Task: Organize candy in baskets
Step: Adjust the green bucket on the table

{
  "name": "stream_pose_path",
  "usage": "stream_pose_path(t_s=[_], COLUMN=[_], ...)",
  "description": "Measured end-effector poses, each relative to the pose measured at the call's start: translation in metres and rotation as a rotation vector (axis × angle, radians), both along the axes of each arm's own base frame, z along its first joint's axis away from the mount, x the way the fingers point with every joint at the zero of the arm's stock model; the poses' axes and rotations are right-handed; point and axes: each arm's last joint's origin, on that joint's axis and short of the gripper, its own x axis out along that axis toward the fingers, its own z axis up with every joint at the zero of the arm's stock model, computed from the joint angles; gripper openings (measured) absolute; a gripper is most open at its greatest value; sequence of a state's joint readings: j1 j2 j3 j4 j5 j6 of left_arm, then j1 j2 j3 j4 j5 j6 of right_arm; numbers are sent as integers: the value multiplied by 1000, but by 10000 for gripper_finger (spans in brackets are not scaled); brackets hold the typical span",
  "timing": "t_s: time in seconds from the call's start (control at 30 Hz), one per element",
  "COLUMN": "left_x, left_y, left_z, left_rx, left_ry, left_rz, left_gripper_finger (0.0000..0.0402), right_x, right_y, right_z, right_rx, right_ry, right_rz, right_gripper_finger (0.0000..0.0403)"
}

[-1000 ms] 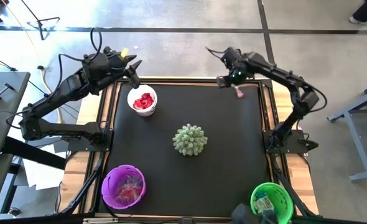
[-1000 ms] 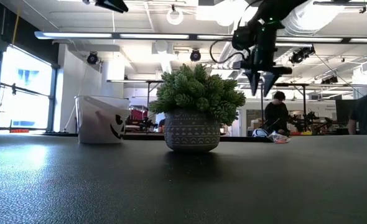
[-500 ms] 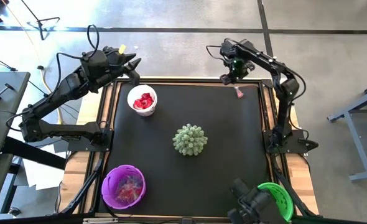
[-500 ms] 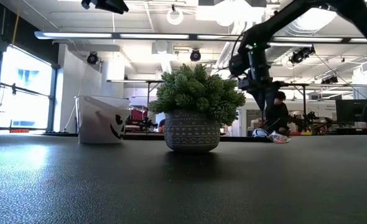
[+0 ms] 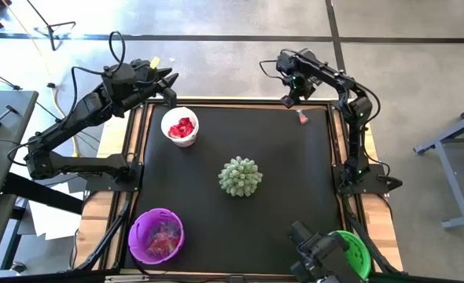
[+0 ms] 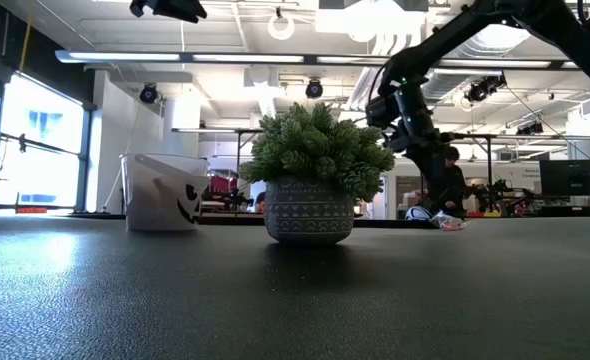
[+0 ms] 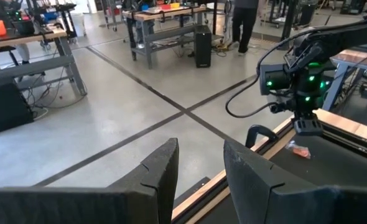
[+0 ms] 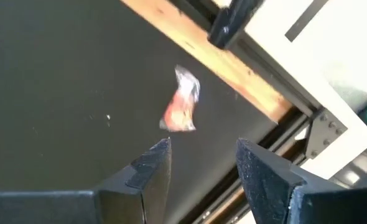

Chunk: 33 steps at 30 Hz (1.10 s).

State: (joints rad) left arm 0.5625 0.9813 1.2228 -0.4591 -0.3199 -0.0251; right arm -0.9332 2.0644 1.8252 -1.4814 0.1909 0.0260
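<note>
Left arm: reaches from the left edge toward the far-left corner, elbow bent, wrist level above the tabletop (image 5: 295, 204).
Left pincer (image 5: 169, 85): hovers just past the white basket (image 5: 180, 126); fingers part-spread, nothing between them.
White basket: sits near the far-left corner with red candy (image 5: 182, 126) inside.
Purple basket (image 5: 156, 235): at the near-left corner, with mixed red and blue sweets in it.
Spiky green plant (image 5: 240, 176): mid-tabletop in its small pot, not part of the sorting.
Loose candy (image 5: 302, 118): a single pinkish wrapped sweet lies on the mat near the far-right corner, close to the wooden rim.
Right arm: folded tall over the right edge, forearm angled back toward the far rim.
Right pincer (image 5: 289, 101): above and just beside the loose candy, fingers (image 8: 151, 165) spread wide and empty.
Green basket (image 5: 347, 253): at the near-right corner, partly hidden by a dark arm-like device.
Risk: the sweet is small, flat and close to the rim, so I judge a descent off-line could pinch only the wrapper tail or nudge it under the rim.
Risk, carrying: the plant stands between this corner and the purple basket; a low sweep could clip it.
</note>
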Motion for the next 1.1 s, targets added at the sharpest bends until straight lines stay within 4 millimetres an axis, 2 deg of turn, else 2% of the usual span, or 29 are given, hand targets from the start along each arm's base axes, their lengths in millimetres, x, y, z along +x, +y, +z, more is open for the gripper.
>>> stream_pose_path(t_s=[0.13, 0.23, 0.37, 0.5, 0.77, 1.1], left_x=[0, 0, 0, -1, -1, -1], left_y=[0, 0, 0, -1, -1, -1], left_z=[0, 0, -2, -5, -5, -5], left_rx=[0, -1, -11, -26, -26, -27], left_ry=[1, 2, 19, 42, 45, 43], left_rz=[0, 0, 0, 0, 0, 0], left_gripper_finger=[113, 113, 113, 113, 113, 113], right_x=[-4, -7, -14, -21, -22, -22], right_y=[-1, -2, -2, -1, 1, -5], right_z=[0, -2, -11, -24, -40, -42], right_rx=[20, 77, 169, 203, 217, 172], right_ry=[5, -59, -141, -124, -128, -161], right_rz=[-23, -59, -109, -134, -77, -66], right_gripper_finger=[176, 176, 176, 176, 176, 176])
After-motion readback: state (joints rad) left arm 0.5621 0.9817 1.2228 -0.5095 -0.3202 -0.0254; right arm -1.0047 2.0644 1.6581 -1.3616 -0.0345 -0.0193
